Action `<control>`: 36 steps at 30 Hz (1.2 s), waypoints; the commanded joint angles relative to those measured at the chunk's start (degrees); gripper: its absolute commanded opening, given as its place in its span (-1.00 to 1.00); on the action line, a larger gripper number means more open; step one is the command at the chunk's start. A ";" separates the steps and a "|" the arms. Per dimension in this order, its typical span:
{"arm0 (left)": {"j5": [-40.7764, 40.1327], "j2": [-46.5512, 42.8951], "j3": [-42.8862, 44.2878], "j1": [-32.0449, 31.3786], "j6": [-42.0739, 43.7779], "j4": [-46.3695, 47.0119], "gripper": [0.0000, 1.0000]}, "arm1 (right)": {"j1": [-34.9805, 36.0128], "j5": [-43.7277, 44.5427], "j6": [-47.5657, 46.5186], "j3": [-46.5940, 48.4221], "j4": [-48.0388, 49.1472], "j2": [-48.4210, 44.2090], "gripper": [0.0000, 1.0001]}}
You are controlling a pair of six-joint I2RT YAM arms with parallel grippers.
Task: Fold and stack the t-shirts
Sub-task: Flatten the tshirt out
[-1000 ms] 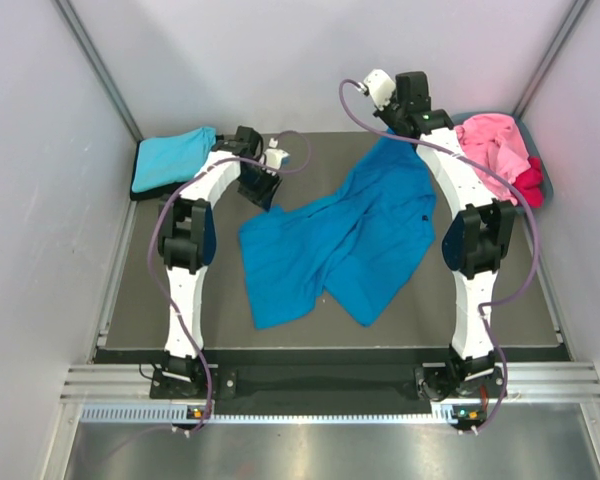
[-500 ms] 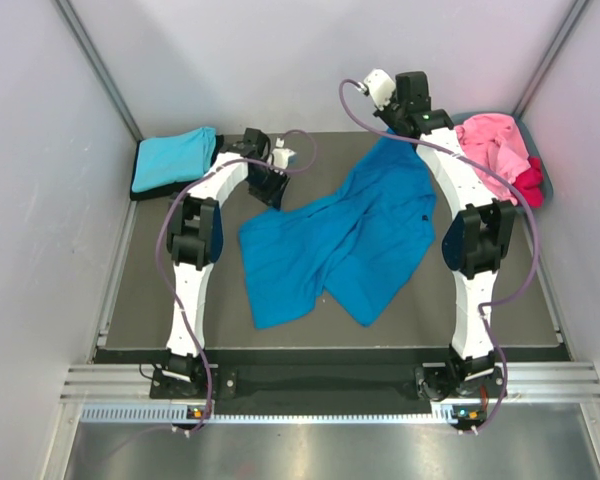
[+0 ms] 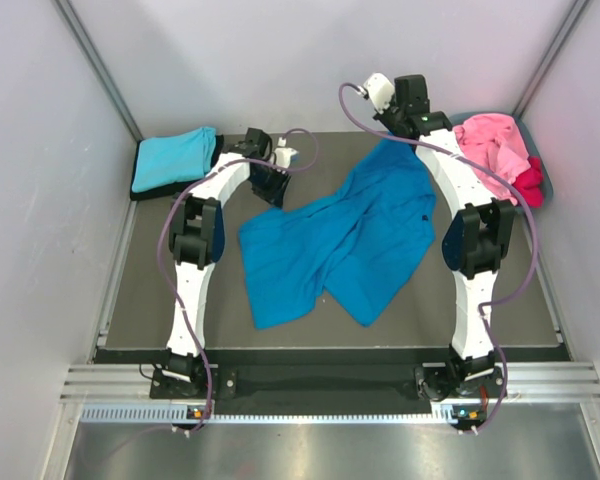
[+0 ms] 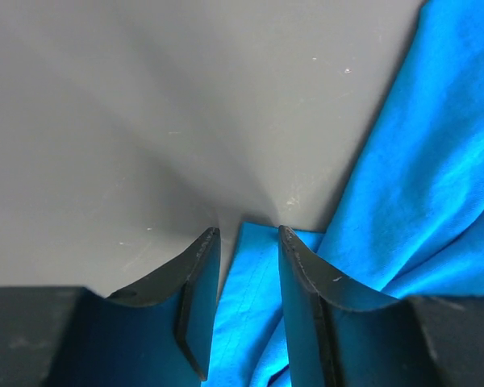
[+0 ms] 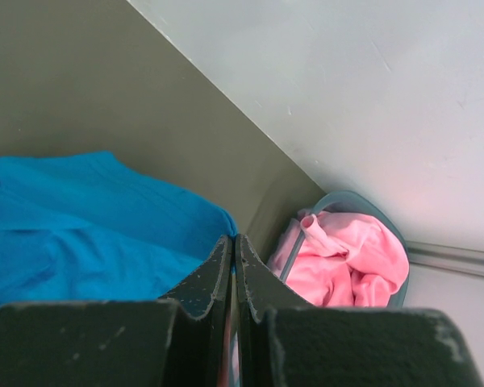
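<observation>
A bright blue t-shirt [image 3: 340, 240] lies crumpled and spread across the middle of the table. My left gripper [image 3: 270, 185] is open at its far left corner. In the left wrist view the left gripper [image 4: 246, 235] straddles the edge of the blue cloth [image 4: 258, 290]. My right gripper [image 3: 392, 133] is shut on the shirt's far right corner; in the right wrist view the right gripper [image 5: 235, 242] has blue cloth [image 5: 105, 226] running up to its jaws. A folded turquoise t-shirt [image 3: 175, 158] lies at the far left. Pink t-shirts [image 3: 492, 145] and a crimson one [image 3: 530, 185] sit at the far right.
The pink shirts [image 5: 347, 258] fill a grey-blue tub [image 5: 339, 197] against the back right wall. The turquoise shirt rests on a dark pad [image 3: 138, 190]. White walls close in the back and both sides of the grey table [image 3: 180, 300].
My left gripper has moved slightly right at the blue shirt's far left corner. The right arm and the shirt have stayed still.
</observation>
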 commanded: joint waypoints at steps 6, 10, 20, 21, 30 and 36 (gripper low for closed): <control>1.61 -0.31 -0.11 -0.53 1.59 -2.11 -0.32 | -0.17 1.33 -0.02 0.67 2.37 -2.83 -1.00; 1.79 -0.40 -0.64 -0.61 1.85 -3.17 -0.49 | -0.17 1.50 0.07 0.58 2.28 -2.48 -1.00; -1.45 -12.95 1.99 -0.62 1.59 4.46 -1.00 | -0.43 1.42 2.96 2.51 2.63 -4.75 -1.00; -2.42 -14.88 2.26 -0.62 1.50 5.69 -1.00 | -0.52 1.33 3.32 2.52 2.89 -5.54 -1.00; -13.06 -38.26 -8.72 0.00 1.32 17.74 -1.00 | -4.30 -3.33 10.88 -1.77 3.51 -18.10 -1.00; -17.54 -47.94 -15.49 2.02 1.06 19.59 -1.00 | -7.72 -2.89 16.06 -6.70 3.33 -26.27 -1.00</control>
